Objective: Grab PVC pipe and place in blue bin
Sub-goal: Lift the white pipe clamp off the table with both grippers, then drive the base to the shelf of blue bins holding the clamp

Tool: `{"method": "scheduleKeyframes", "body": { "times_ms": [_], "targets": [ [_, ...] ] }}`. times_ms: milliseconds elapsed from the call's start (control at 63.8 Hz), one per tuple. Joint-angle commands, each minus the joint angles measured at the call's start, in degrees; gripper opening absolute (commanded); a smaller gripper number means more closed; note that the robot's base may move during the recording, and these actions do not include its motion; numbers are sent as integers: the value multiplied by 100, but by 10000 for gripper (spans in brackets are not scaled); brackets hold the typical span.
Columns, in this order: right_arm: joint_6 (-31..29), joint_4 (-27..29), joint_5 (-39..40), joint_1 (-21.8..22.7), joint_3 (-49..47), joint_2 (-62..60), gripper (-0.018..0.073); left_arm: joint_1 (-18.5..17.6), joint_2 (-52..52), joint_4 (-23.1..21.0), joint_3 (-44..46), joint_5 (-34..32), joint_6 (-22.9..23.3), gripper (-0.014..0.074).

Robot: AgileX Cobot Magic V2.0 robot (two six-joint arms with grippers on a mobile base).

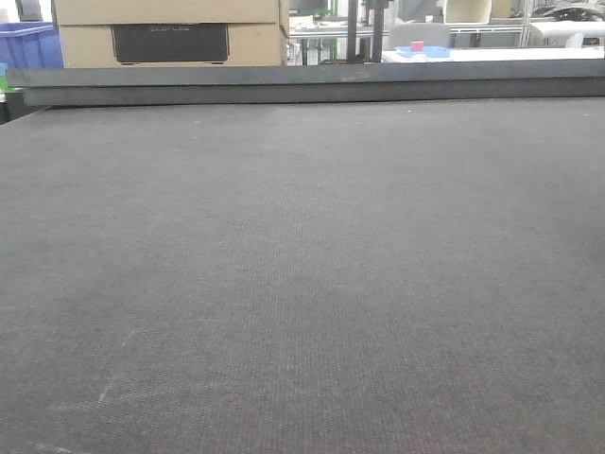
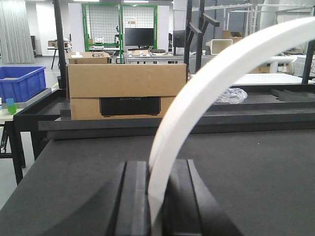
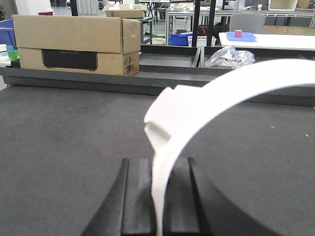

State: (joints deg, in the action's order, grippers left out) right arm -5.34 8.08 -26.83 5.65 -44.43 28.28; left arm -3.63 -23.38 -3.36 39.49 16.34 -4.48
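Observation:
In the left wrist view my left gripper (image 2: 157, 167) is shut on a white curved plastic strip, the PVC pipe (image 2: 211, 78), which arcs up and to the right above the dark table. In the right wrist view my right gripper (image 3: 160, 164) is shut on a similar white curved piece (image 3: 221, 91) with a stepped block near the jaws. No tab or hole shows on either. A blue bin (image 2: 22, 81) stands off the table at the far left; it also shows in the front view (image 1: 28, 43). The front view shows neither gripper nor pipe.
A dark mat table (image 1: 302, 284) has a raised dark rail (image 1: 302, 83) along its far edge. A cardboard box (image 2: 127, 91) stands behind the rail. A crumpled clear bag (image 3: 230, 56) lies behind the rail at the right. A small blue tray with a red block (image 3: 240, 35) sits on a white table beyond.

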Motion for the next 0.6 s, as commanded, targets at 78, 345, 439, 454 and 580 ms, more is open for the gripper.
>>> {"method": "scheduleKeyframes", "body": {
  "times_ms": [78, 345, 439, 454, 580],
  "targets": [
    [-34, -2, 162, -12, -3, -33, -155, 1, 24, -11, -1, -155, 40, -111],
    [-34, -2, 162, -12, -3, -33, -155, 1, 24, -11, -1, -155, 40, -111],
    [-34, -2, 162, -12, -3, -33, -155, 1, 24, -11, -1, -155, 40, -111],
    [-34, -2, 162, -12, -3, -33, -155, 1, 24, -11, -1, -155, 40, -111],
    [-34, -2, 162, -12, -3, -33, -155, 1, 24, -11, -1, -155, 40, -111]
  ]
}}
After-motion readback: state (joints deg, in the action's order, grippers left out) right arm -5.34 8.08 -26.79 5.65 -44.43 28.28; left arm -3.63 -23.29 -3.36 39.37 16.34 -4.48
